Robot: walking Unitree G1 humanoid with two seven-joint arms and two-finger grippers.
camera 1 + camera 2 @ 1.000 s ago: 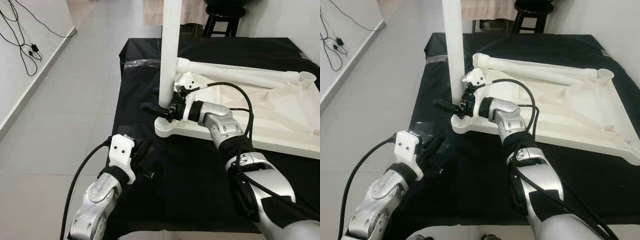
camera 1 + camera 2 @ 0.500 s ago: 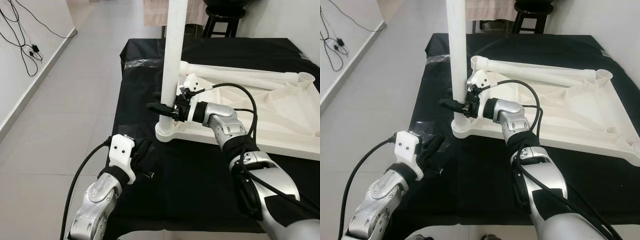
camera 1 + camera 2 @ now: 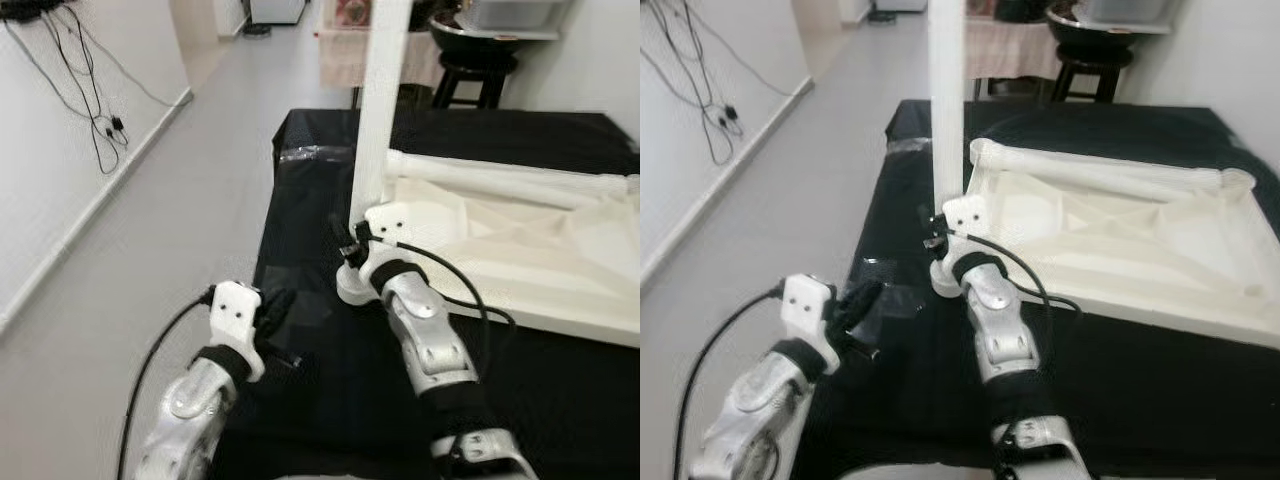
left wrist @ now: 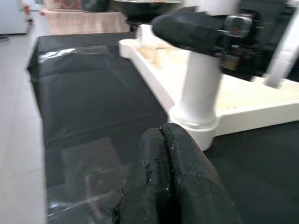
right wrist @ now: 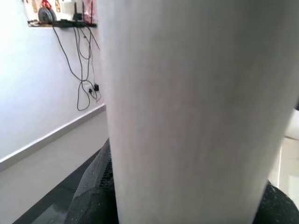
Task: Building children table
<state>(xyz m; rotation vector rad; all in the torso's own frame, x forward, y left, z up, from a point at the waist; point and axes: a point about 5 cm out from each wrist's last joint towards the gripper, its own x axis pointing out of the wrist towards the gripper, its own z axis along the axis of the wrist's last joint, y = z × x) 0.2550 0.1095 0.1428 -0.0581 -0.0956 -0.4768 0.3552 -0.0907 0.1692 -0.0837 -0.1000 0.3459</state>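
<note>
Hidden parts: the upright leg is running out of the top of the head views, so its upper end is cut off; the right gripper is sitting behind its own white wrist block, and only a dark finger is showing at each side of the leg in the right wrist view.
Right gripper: its fingers are closing around the foot of the leg, just above the near left corner socket.
Left gripper: hovering low over the near left part of the cloth, fingers pressed together on nothing.
Table top: lying upside down on the black cloth, white moulded plastic with raised ribs and round corner sockets.
Second leg: a smooth white tube lying flat along the far edge of the table top.
Cloth: black, glossy, creased, with a clear plastic sheet at its far left corner.
Background: a dark stool is standing beyond the cloth; cables are hanging on the left wall; the head views are slightly blurred.
</note>
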